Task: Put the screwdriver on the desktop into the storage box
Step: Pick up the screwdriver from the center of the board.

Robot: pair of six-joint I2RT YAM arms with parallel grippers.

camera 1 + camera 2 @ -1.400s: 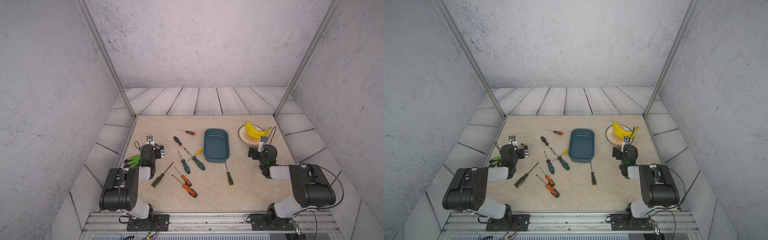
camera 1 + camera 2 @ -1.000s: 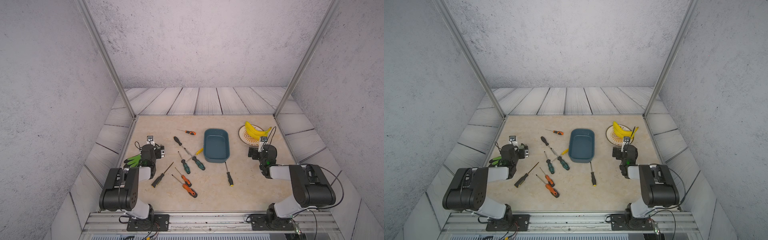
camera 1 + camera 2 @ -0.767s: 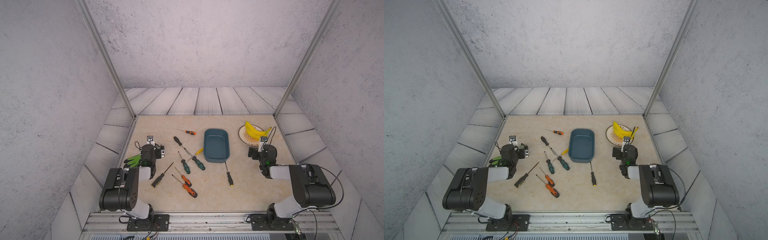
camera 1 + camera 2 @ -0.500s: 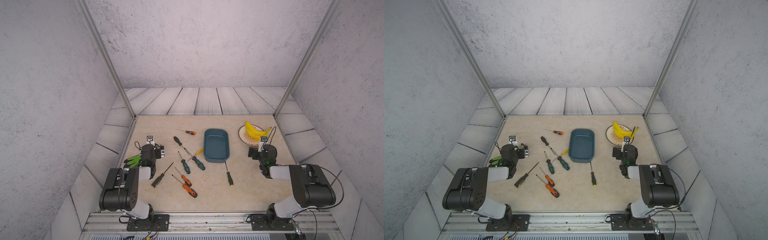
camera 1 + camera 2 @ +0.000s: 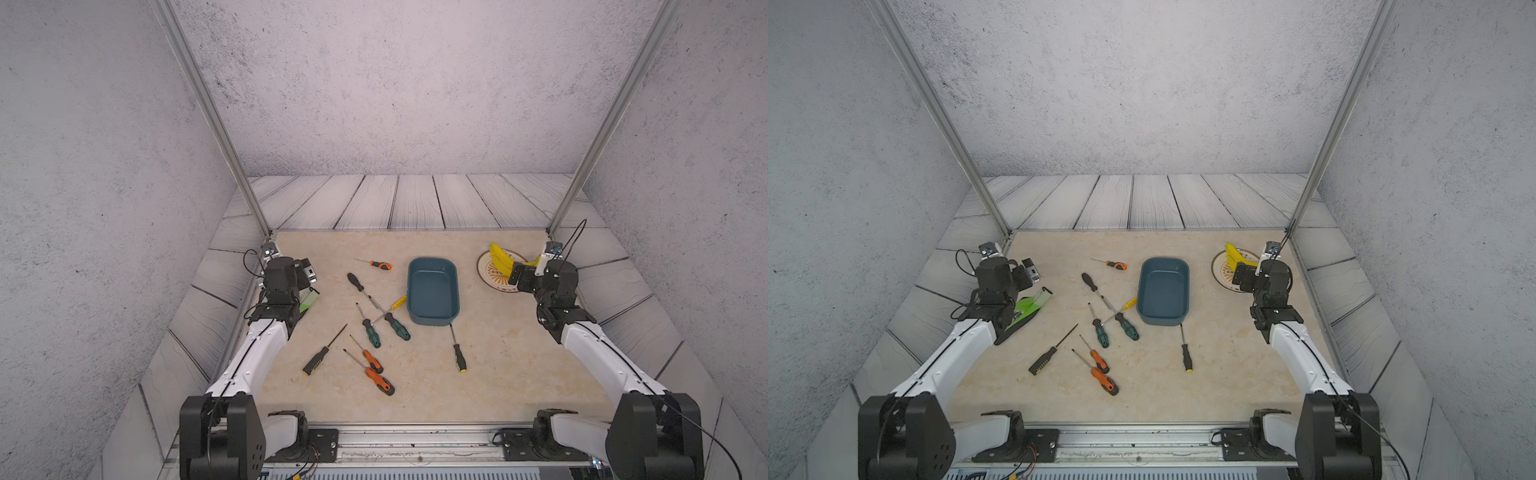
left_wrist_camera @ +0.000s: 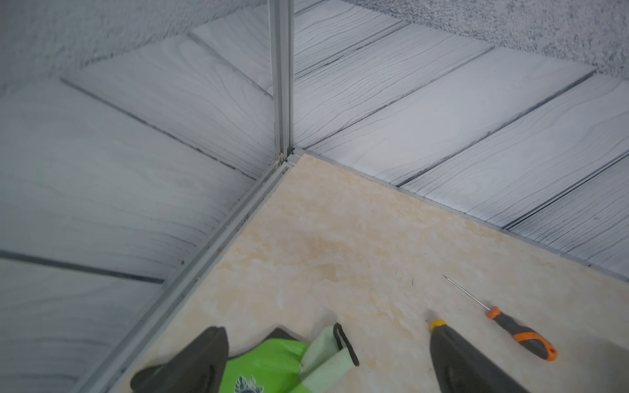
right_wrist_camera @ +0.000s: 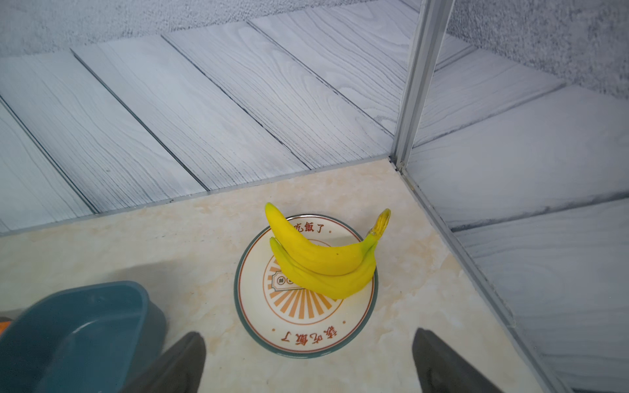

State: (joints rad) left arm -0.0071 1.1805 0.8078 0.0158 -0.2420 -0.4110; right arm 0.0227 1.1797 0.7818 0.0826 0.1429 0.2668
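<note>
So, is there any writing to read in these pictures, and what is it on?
"吃飯了": red characters on the plate rim, beside the bananas, which hide whatever comes before them.
"吃飯了": again on the opposite rim; the character before it looks like "該", not certain.
Badge in the plate's middle: too small to read.
Green glove: a leaf logo, any lettering blurred.

Two yellow bananas (image 7: 323,262) lie on a round cream plate (image 7: 299,326), and a green glove (image 6: 265,357) lies well apart.
</note>
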